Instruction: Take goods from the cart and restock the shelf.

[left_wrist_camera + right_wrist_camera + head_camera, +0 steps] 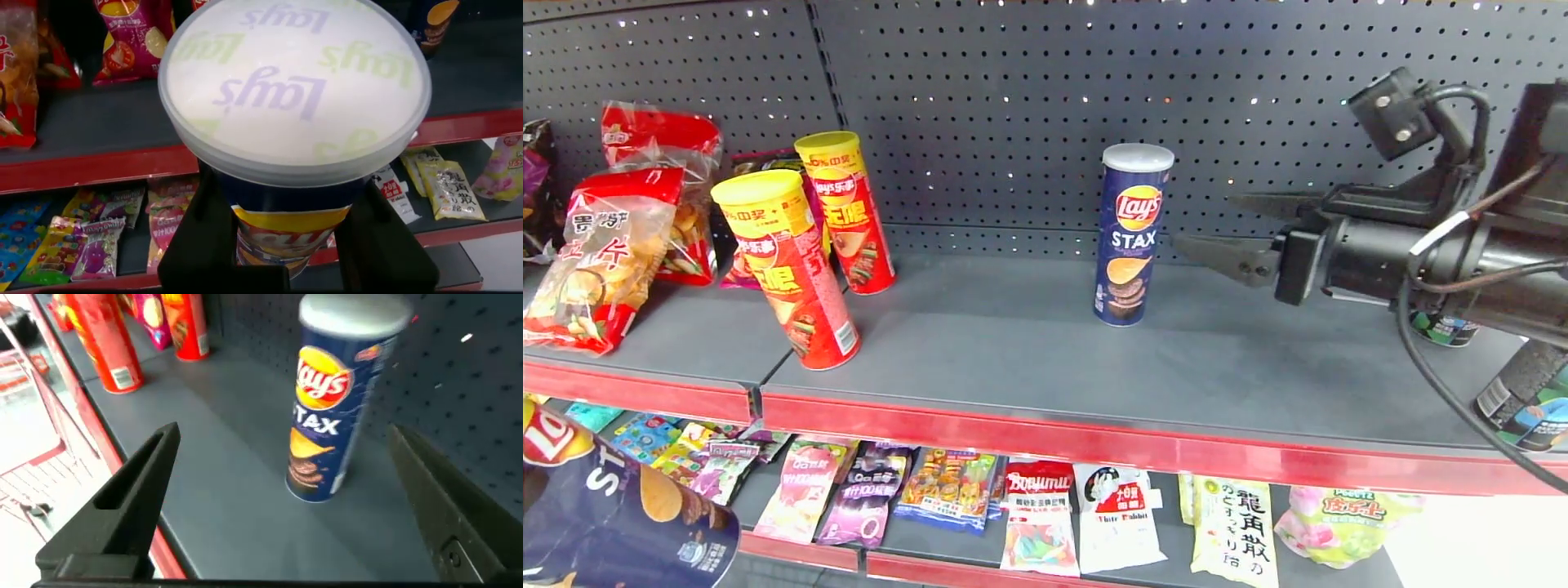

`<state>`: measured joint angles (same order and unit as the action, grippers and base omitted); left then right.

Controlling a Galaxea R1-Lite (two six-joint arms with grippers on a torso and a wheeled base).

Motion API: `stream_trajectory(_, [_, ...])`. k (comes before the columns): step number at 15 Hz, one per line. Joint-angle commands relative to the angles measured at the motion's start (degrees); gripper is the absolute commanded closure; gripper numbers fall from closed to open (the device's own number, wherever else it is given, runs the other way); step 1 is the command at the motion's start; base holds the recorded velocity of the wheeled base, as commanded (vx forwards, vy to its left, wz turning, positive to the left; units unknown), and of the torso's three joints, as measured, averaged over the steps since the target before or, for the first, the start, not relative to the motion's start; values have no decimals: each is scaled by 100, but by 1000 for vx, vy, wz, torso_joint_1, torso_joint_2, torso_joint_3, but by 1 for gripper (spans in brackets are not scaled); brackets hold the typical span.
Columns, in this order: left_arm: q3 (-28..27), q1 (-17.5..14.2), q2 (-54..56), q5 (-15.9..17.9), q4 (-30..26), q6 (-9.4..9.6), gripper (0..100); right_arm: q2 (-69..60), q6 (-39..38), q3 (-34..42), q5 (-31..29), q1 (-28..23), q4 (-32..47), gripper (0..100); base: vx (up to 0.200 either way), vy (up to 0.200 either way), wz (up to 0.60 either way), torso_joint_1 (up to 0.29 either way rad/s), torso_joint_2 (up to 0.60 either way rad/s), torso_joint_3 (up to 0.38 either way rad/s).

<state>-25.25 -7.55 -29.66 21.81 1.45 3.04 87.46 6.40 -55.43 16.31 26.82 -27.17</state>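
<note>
Upper shelf [1013, 351], grey deck with a red front edge and a perforated back panel [1013, 98].

- One blue chip can [1133, 234] stands upright near the middle of the shelf, towards the back, with a pale lid on top. Nothing touches it.
- Right gripper [1210, 220] is over the shelf, just to the right of that can and level with its upper half. Its jaws are spread wide and hold nothing. In the right wrist view the can stands between and beyond the two fingers [131, 490], apart from both.
- Left gripper [298, 245] is clamped on a second blue can [294, 82], with a dark finger on either side of the body below the lid. In the head view this can lies low at the left, in front of the shelves.
- Two red cans with yellow lids [788, 282] stand at the left of the shelf, both tilted.
- Snack bags [600, 261] lean beside them, farther left.
- The lower shelf carries a row of candy packets [1037, 514].
</note>
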Motion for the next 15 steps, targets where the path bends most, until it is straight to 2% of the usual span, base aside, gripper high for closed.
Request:
stream_trajectory(1, [-7,-1,-22,-1,4,4,100,518,-7,-231,-155,166,-7,0,0,0,0,0,0,0])
stream_trajectory(7, [-59,-1,-22,-1,4,-5,100,1045,-139,-600,-365,104,-16,0,0,0,0,0,0,0])
stream_trajectory(15, [-121,-1,-5,-45,-4,-5,100,1713,-174,-1602,-699,122,-16,0,0,0,0,0,0,0])
